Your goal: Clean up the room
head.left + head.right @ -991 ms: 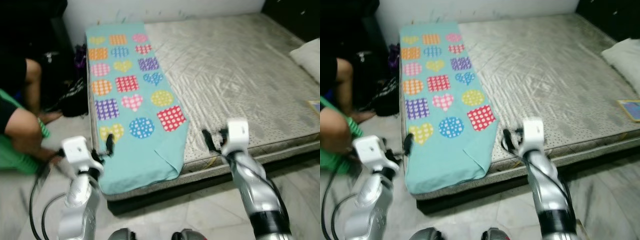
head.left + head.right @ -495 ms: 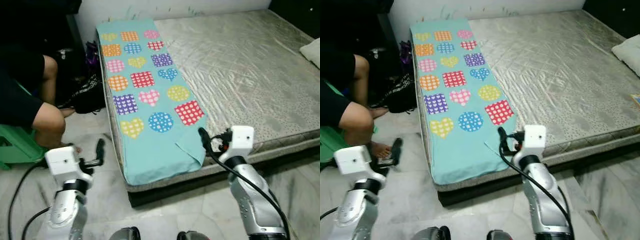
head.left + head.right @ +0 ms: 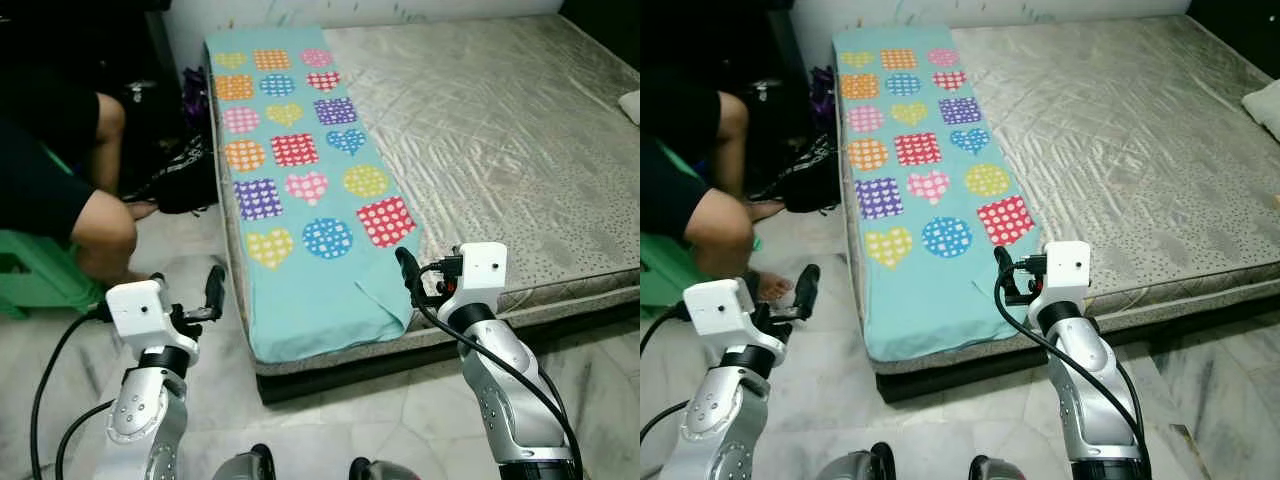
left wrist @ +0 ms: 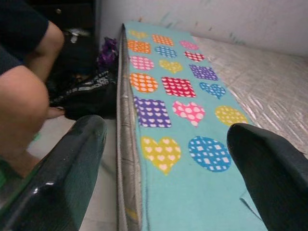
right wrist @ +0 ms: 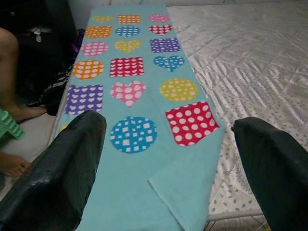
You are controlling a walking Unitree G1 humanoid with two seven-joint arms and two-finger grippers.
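While both grippers hover low, jaws wide apart and empty: left gripper point(image 3: 213, 290) beside bed point(image 3: 520, 150) edge, right gripper point(image 3: 408, 272) at bed's near edge, over blanket point(image 3: 300, 190) corner; blanket lies along bed's left side; person point(image 3: 60, 170) sits left of bed.

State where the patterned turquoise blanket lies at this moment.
In the left eye view, the turquoise blanket lies lengthwise along the left edge of the bare mattress, its near end just left of the right gripper.
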